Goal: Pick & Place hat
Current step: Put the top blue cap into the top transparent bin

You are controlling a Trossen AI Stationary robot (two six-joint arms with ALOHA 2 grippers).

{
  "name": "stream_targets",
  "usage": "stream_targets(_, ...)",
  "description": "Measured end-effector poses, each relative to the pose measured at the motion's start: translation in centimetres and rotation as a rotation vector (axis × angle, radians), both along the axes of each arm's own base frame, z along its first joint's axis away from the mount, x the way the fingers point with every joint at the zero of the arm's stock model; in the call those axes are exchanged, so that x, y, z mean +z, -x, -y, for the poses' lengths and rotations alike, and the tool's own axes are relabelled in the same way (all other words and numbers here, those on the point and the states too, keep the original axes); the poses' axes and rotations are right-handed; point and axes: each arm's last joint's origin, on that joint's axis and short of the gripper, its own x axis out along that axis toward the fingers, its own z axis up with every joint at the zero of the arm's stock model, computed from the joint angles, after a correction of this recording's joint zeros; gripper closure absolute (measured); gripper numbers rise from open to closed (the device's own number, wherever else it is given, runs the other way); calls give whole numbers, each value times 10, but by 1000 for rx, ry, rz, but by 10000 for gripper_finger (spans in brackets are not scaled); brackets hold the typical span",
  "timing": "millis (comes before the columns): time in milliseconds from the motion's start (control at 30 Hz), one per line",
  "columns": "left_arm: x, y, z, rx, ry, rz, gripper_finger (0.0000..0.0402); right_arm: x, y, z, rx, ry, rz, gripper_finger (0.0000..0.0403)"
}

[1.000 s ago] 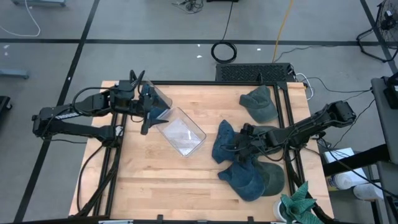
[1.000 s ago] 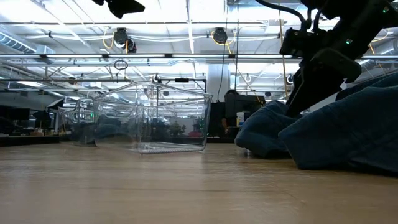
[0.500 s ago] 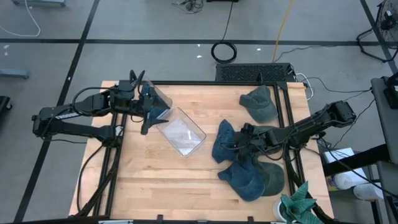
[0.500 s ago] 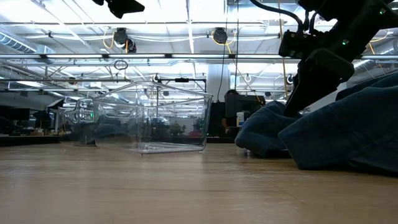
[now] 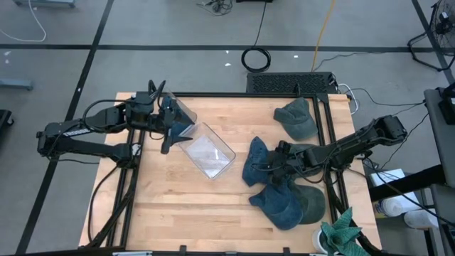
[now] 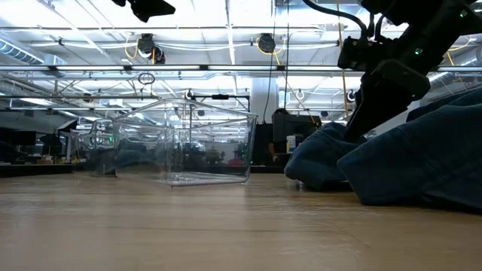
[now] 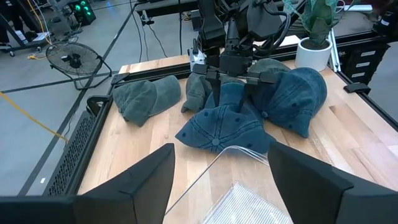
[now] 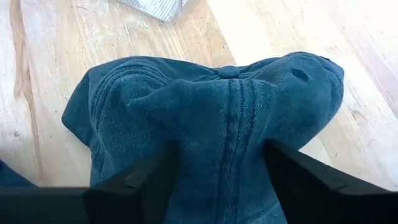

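Observation:
A dark blue denim hat (image 5: 253,169) lies crown-up right of the table's middle, also seen in the right wrist view (image 8: 217,99) and the left wrist view (image 7: 224,121). My right gripper (image 5: 270,166) (image 8: 221,180) is open and stands down on it, one finger on each side of the crown. A clear plastic bin (image 5: 207,153) (image 6: 181,147) rests on the table left of the hat. My left gripper (image 5: 169,128) (image 7: 221,186) is open at the bin's far-left end, with the bin's rim (image 7: 239,150) showing between its fingers. My right gripper comes at the blue hat from above, slanting in from the table's right. Its fingers (image 8: 152,177) stand on both sides of a raised ridge of the crown (image 8: 233,134), against the cloth. The hat rests on the table. My left gripper is at the bin's end; I cannot tell whether it touches it.
A second blue hat (image 5: 281,206) and a green hat (image 5: 314,201) lie near the table's near-right corner. Another green hat (image 5: 297,117) lies at the far right. A potted plant (image 5: 343,231) stands on the near-right corner. Black rails (image 5: 328,128) frame the table. Bare wood shows near-left.

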Motion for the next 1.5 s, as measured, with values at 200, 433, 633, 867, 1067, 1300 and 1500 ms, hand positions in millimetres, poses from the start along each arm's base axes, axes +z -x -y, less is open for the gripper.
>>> stream_targets(200,0,0,0,0,0,0,147,0,0,0,0,0,0,217)
stream_targets(433,0,0,0,0,0,0,135,0,0,0,1,0,-1,245)
stream_targets(633,0,0,0,0,0,0,133,0,0,0,9,6,-4,263)
stream_targets(867,0,0,0,0,0,0,146,0,0,0,26,20,-10,283)
stream_targets(1067,0,0,0,0,0,0,144,0,0,0,26,20,-10,305)
stream_targets(1300,0,0,0,0,0,0,133,0,0,0,27,20,-11,334)
stream_targets(1500,0,0,0,0,0,0,143,0,0,0,40,28,-15,367)
